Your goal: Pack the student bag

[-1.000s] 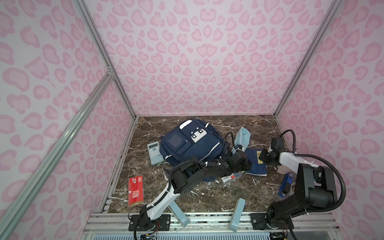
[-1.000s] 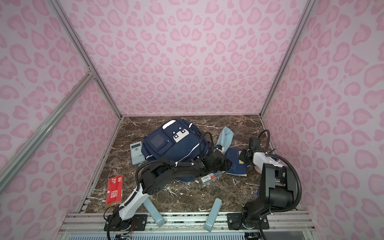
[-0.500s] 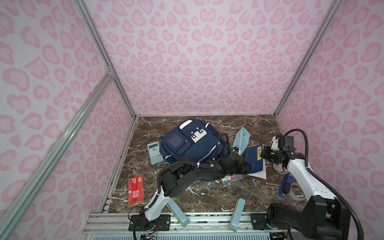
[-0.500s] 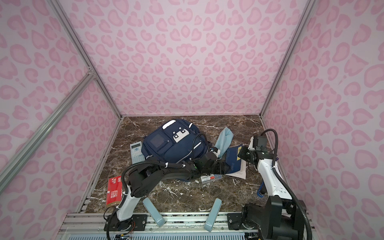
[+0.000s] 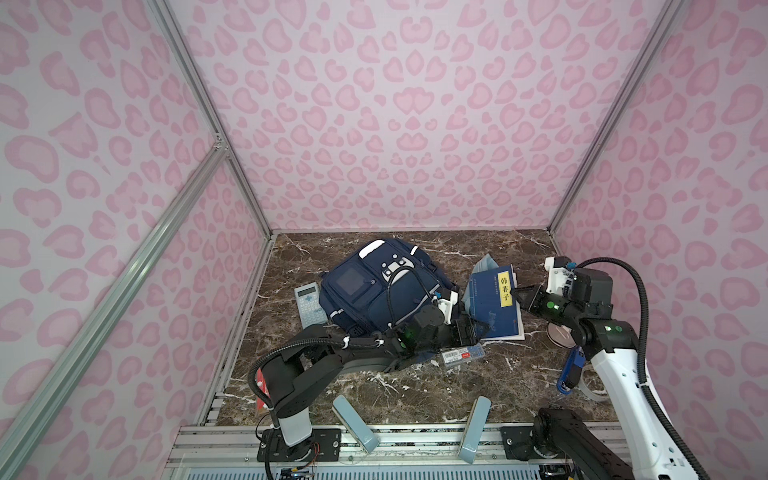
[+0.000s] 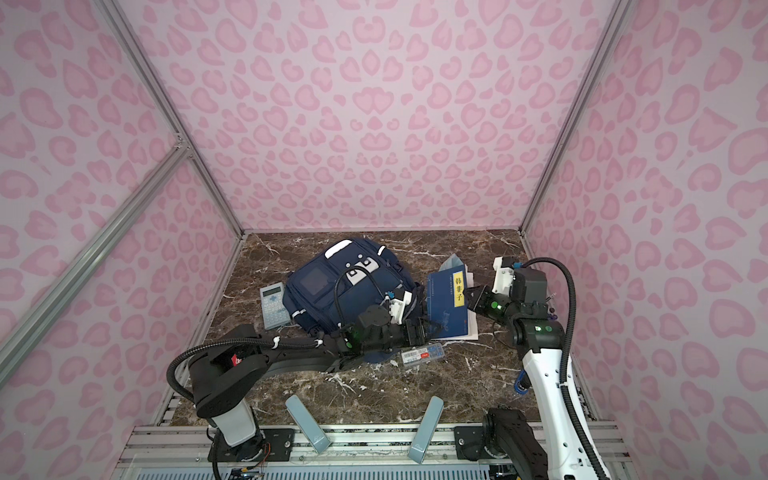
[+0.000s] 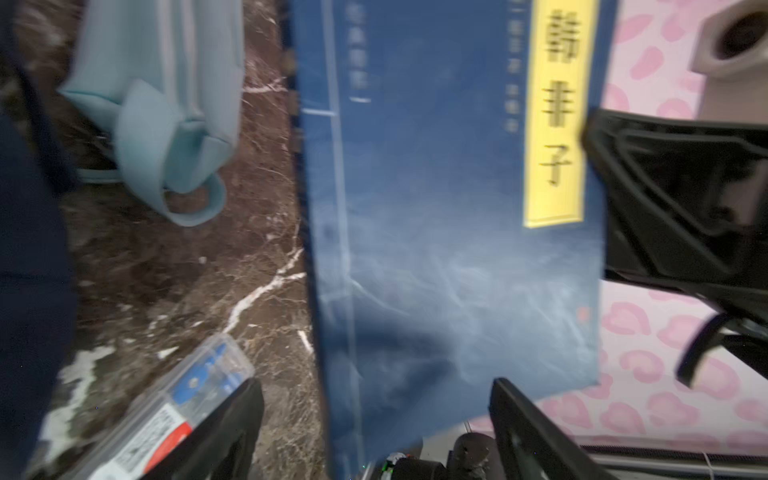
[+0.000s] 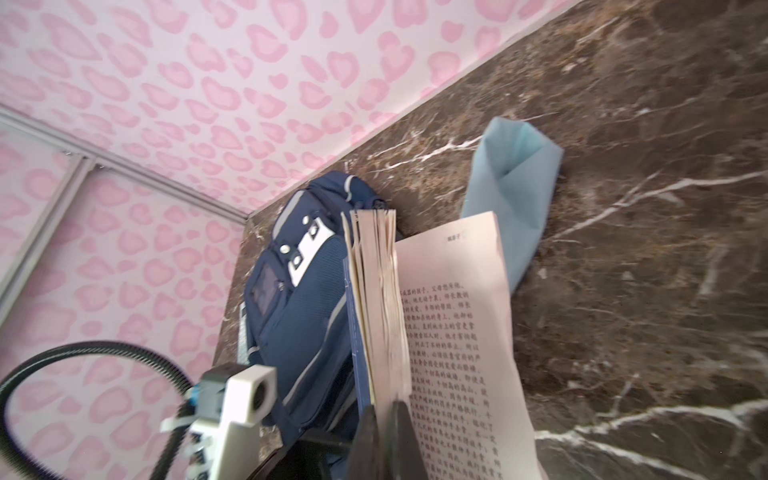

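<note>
The student bag [image 5: 374, 286] [image 6: 345, 286], a navy backpack, lies face up at the back middle of the marble floor and also shows in the right wrist view [image 8: 299, 316]. A blue book [image 5: 494, 303] [image 6: 451, 305] with a yellow title strip stands tilted just right of the bag. My right gripper [image 5: 517, 296] [image 6: 469, 297] [image 8: 388, 419] is shut on the book's [image 8: 378, 299] right edge, and one page hangs loose. My left gripper [image 5: 471, 330] [image 6: 419, 328] [image 7: 374, 386] is open, its jaws apart on either side of the book's [image 7: 436, 228] lower corner.
A light-blue pouch [image 5: 484, 266] [image 7: 166, 104] [image 8: 515, 187] lies behind the book. A clear labelled pen box [image 5: 461, 354] [image 7: 178, 399] lies by the left gripper. A calculator [image 5: 309, 304] sits left of the bag. A blue tool [image 5: 569, 370] lies near the right wall.
The right arm rose and lifted the book's right edge, so the book went from lying flat to standing tilted. The left gripper's jaws opened wide at the book's lower edge.
</note>
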